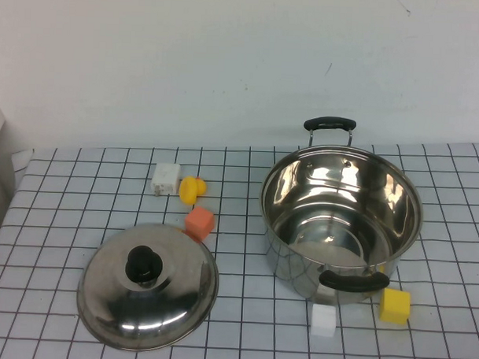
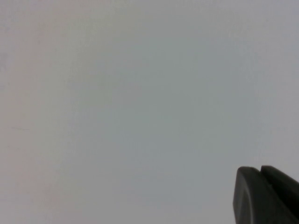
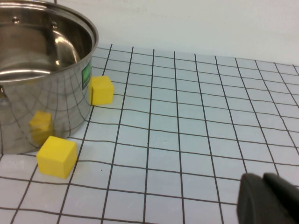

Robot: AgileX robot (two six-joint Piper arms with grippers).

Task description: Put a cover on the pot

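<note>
The pot is a large shiny steel pot with two black loop handles, standing open and empty at the table's right. Its wall also shows in the right wrist view. The domed steel lid with a black knob lies knob up on the table, to the front left of the pot. Neither arm shows in the high view. My left gripper is shut, empty, and faces a blank pale surface. My right gripper is shut and empty, low over the table to the right of the pot.
An orange cube, a yellow piece and a white item lie behind the lid. A white block and a yellow block sit in front of the pot. The right wrist view shows two yellow blocks by the pot.
</note>
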